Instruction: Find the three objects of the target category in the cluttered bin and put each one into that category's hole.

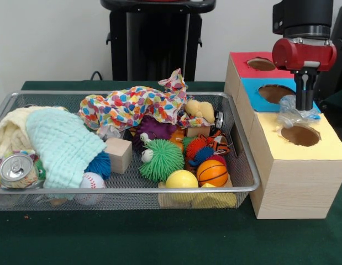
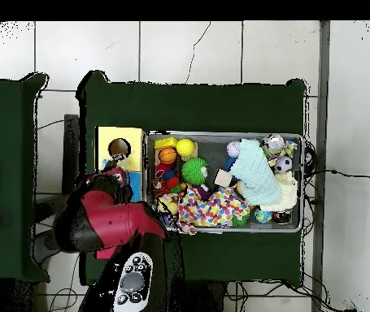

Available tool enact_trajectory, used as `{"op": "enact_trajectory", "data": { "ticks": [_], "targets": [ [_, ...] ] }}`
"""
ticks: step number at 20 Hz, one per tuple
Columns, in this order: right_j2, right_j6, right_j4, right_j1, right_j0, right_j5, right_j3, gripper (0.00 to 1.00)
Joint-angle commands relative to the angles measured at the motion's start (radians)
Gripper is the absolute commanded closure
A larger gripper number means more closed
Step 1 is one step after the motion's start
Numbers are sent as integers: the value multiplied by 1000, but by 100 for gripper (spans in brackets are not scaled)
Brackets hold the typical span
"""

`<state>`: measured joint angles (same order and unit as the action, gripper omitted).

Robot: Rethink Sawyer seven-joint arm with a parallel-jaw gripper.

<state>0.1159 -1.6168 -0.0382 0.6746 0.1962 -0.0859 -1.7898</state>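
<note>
Broadly, the green bench (image 1: 159, 243) carries the bin (image 1: 126, 190) and, just beside the bin's end, the wooden box (image 1: 295, 176).

Inside the bin, a mint cloth (image 1: 63, 146) and a cream cloth (image 1: 10, 132) fill the end farthest from the box, with a silver can (image 1: 16, 167) and a baseball (image 1: 91, 180) by them at the front rim. A dotted multicolour cloth (image 1: 132, 106) lies along the bin's back side. A wooden block (image 1: 118, 154) sits near the middle, beside a fuzzy green ball (image 1: 161, 160). Toward the box end lie a yellow ball (image 1: 182, 179), an orange basketball (image 1: 212, 173), a yellow duck (image 1: 199, 110) and a purple spiky toy (image 1: 154, 130). No bottle can be made out among the bin's clutter in either view.

The box has three holes in a row: red surround (image 1: 248, 69) farthest back, the blue hole (image 1: 274, 93) in the middle, and a yellow surround (image 1: 300, 135) nearest the front.

Over the box, the gripper (image 1: 305, 107) hangs from the red arm (image 1: 303, 53), its fingers drawn narrow and pinched on a crumpled clear bottle (image 1: 295, 115). The bottle hangs at the border between the blue and yellow sections, just above the yellow hole's back edge in the front view. From overhead the arm covers the blue section.
</note>
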Motion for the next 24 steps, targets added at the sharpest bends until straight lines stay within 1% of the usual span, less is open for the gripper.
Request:
{"op": "enact_trajectory", "data": {
  "ticks": [1,11,14,19,24],
  "targets": [
    [-1,-139,-69,-61,-51,-2,-103,100],
    [-16,-140,-104,4,-82,20,-175,100],
    [-17,-142,-107,12,-88,27,-188,100],
    [-17,-152,-105,0,-96,19,-204,100],
    [-11,-166,-81,-11,-89,34,-214,100]
  ]
}}
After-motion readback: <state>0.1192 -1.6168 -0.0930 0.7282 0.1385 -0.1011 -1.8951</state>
